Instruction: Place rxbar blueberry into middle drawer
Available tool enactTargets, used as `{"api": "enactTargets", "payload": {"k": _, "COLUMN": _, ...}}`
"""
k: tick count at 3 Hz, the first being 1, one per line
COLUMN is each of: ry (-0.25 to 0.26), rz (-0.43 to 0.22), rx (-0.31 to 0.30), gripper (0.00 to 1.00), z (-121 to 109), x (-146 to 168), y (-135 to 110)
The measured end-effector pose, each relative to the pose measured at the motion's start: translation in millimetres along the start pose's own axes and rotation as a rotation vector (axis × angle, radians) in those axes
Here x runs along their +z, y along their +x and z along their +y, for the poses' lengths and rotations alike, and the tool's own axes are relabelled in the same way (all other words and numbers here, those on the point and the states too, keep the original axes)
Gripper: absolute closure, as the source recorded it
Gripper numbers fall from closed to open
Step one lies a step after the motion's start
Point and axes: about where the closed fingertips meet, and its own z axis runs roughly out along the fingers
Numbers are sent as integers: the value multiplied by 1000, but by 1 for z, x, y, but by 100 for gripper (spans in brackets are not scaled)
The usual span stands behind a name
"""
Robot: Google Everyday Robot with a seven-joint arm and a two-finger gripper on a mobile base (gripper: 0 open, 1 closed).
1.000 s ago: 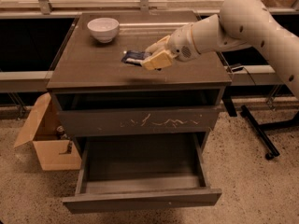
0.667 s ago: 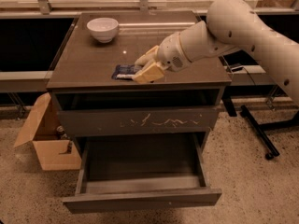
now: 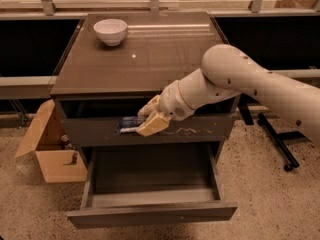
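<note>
Jaws holding rxbar blueberry (image 3: pixel 128 124) lowered from cabinet top (image 3: pixel 140 64) to scratched front (image 3: pixel 200 132).

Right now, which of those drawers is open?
The middle drawer, the plain-fronted one pulled out at the bottom. The scratched front above it is pushed in; the jaws hold the rxbar blueberry before it.

White rounded arm (image 3: pixel 250 81), dark dots; tan-padded claw (image 3: pixel 148 118) at the scratched drawer front (image 3: pixel 205 132).
</note>
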Motion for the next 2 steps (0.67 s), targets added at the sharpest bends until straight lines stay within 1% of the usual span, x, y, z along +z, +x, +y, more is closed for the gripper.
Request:
{"api": "enactTargets", "payload": {"k": 1, "ry": 0, "rz": 0, "rx": 0, "gripper": 100, "z": 0, "x": 0, "y": 0}}
{"api": "enactTargets", "payload": {"k": 2, "ry": 23, "rz": 40, "rx": -35, "gripper": 100, "z": 4, "x": 14, "y": 27}}
